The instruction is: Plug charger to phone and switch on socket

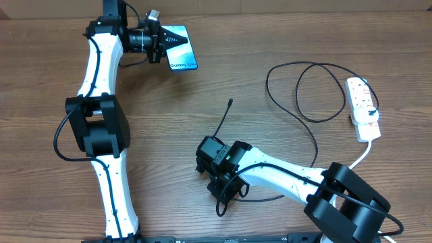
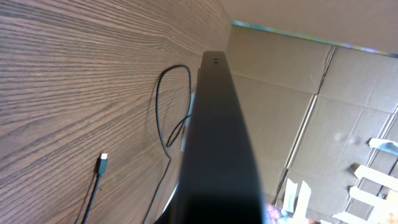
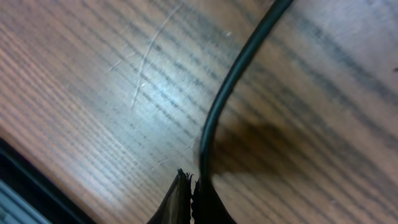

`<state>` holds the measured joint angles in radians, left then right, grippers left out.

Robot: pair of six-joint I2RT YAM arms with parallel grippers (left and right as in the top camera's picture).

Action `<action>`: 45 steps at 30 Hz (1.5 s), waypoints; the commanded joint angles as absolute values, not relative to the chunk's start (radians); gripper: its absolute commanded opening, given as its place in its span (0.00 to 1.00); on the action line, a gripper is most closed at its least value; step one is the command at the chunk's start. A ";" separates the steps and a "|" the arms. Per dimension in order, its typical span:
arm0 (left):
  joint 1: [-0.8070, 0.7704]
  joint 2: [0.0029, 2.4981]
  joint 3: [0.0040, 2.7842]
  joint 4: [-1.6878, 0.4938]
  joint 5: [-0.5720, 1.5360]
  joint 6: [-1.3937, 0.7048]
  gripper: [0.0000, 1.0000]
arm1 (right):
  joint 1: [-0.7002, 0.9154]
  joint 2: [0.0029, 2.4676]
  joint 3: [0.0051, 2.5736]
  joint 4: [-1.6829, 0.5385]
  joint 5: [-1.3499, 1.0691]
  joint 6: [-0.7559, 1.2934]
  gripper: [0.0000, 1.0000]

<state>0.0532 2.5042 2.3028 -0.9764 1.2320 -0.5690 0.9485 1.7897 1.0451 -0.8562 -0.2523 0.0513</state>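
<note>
Setting: robotics lab bench. Left arm point(image 1: 101, 67) and right arm point(image 1: 283, 177), white with black joints, are mounted at one edge of a wood-grain table point(image 1: 202, 88). Cardboard panels point(image 2: 280, 106) wall off the workspace. White racking point(image 2: 380, 171) stands beyond, blurred.

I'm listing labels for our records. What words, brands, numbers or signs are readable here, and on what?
"Galaxy S24": dark print on the phone screen, near its short edge, overhead view.
Socket: small red marks, too small to read.
Both wrist views: no readable text.
</note>
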 commanded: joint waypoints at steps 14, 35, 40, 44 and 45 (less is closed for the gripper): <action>0.057 2.480 2.319 -1.014 1.249 -0.546 0.04 | 0.939 1.820 1.002 -0.883 -0.102 0.035 0.04; 0.057 2.479 2.319 -1.009 1.248 -0.545 0.04 | 0.655 1.820 1.416 -1.122 -0.042 0.200 0.47; 0.057 2.479 2.319 -1.009 1.264 -0.538 0.04 | 0.521 1.820 1.601 -1.075 0.007 0.386 0.77; 0.057 2.479 2.319 -1.009 1.305 -0.506 0.04 | 0.389 1.836 1.604 -1.049 -0.003 0.483 0.71; 0.057 2.479 2.319 -1.010 1.310 -0.500 0.04 | 0.360 1.850 1.602 -1.061 -0.006 0.483 0.70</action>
